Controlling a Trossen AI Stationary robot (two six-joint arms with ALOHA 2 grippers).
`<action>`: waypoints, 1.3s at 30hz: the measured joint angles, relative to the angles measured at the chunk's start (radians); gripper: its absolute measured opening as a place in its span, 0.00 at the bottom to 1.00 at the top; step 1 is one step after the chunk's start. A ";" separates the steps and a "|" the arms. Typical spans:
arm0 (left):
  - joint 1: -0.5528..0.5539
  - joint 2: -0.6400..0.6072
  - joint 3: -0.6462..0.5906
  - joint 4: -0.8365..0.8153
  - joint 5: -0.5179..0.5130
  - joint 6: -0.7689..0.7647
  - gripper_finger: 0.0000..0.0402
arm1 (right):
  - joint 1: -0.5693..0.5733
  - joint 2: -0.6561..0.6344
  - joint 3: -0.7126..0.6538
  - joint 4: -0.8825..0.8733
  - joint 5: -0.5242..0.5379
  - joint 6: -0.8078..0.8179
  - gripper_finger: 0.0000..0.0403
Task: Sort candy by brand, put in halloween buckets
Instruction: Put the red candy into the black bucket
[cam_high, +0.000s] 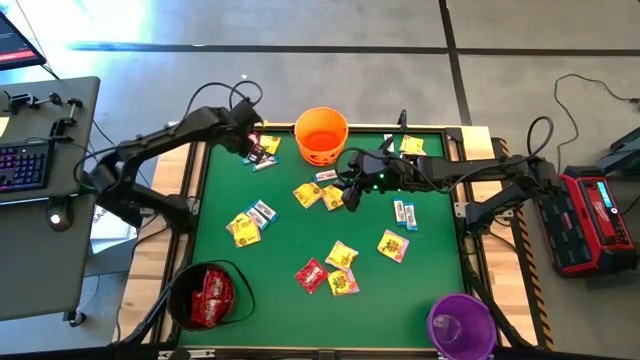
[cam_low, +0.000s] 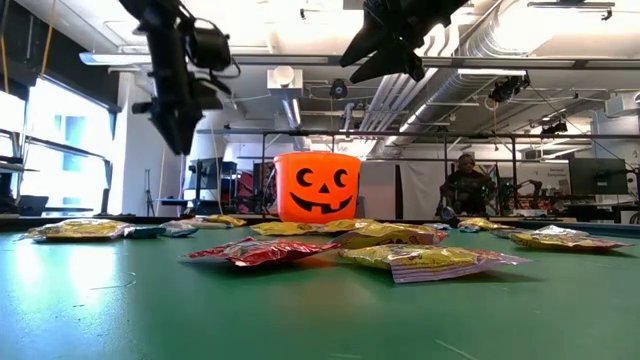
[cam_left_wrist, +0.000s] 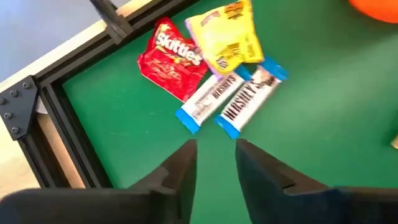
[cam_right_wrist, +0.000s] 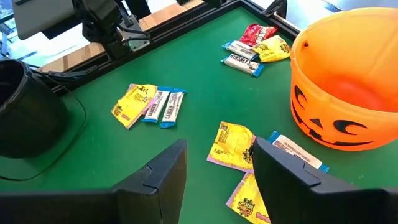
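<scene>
Candy packets (cam_left_wrist: 214, 102), flat, shiny, light and slippery: pinch across the middle; left end effector (cam_left_wrist: 214, 163) apart, right end effector (cam_right_wrist: 217, 165) apart.

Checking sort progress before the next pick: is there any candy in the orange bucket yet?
No. The right wrist view looks into the orange bucket and shows only its bare inside, while candy still lies on the table beside it.

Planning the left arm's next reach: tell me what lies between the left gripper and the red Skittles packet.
Green mat and Hershey's bars. In the left wrist view, the left gripper hangs open over the mat, apart from the red Skittles packet.
</scene>
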 joint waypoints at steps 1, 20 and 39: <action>0.009 0.016 0.000 0.013 0.000 0.006 0.29 | 0.000 0.000 0.000 0.000 0.000 0.000 0.42; 0.058 0.276 0.000 0.181 -0.015 0.033 0.47 | -0.007 0.000 0.000 0.000 0.003 -0.034 0.42; 0.064 0.348 0.025 0.091 -0.164 0.094 0.43 | -0.007 0.000 0.000 0.000 0.048 -0.058 0.42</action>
